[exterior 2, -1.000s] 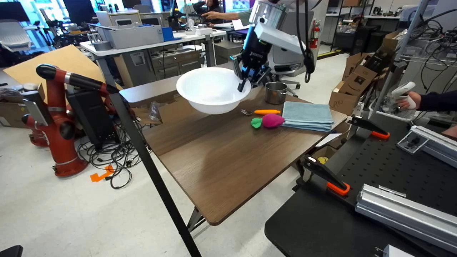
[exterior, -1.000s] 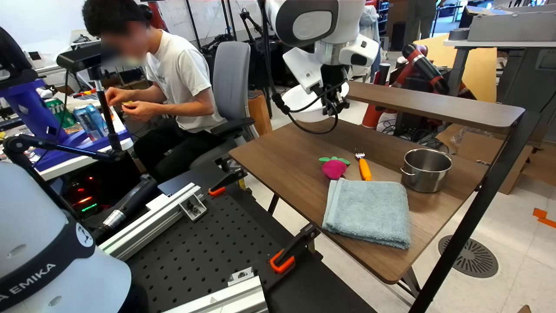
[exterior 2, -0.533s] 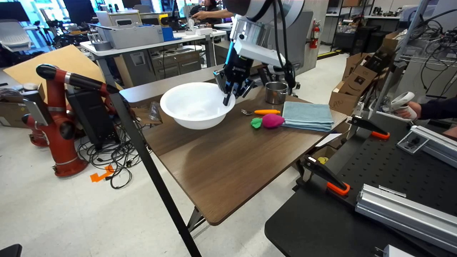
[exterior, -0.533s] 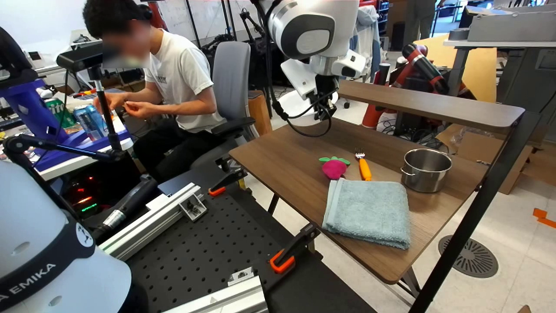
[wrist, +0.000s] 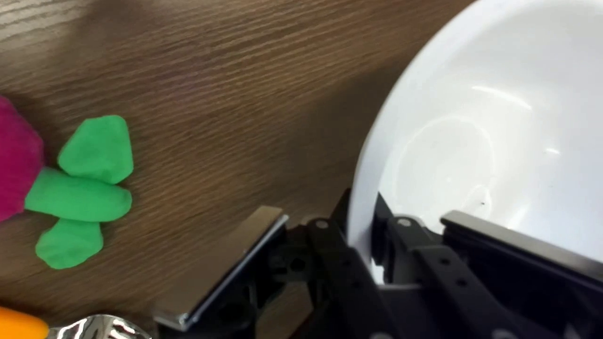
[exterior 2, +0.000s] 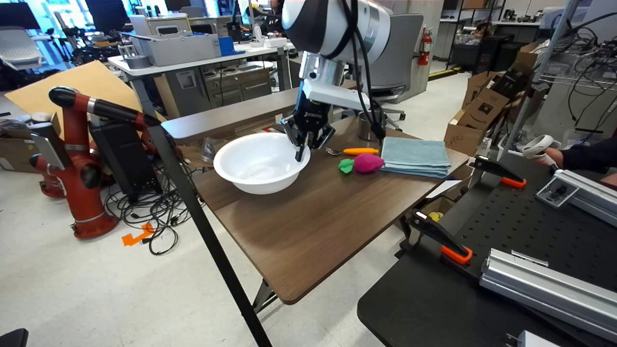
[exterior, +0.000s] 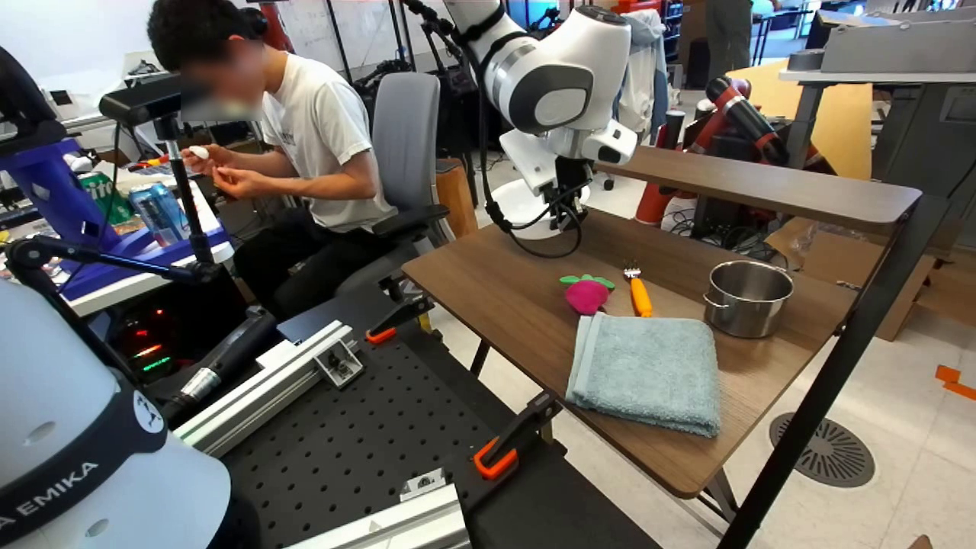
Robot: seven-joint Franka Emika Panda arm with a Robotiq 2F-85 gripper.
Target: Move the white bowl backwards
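In the wrist view the gripper (wrist: 362,214) was clenched on the rim of the white bowl (wrist: 499,141), one finger inside and one outside, the bowl extending right of the gripper, a pink-and-green toy (wrist: 56,190) left of it, and contact between bowl and surface (wrist: 198,117) undetermined.

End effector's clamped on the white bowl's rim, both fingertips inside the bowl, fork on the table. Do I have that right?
Not both fingertips: the wrist view shows one inside the white bowl and one outside, its rim between them. The rest stands.
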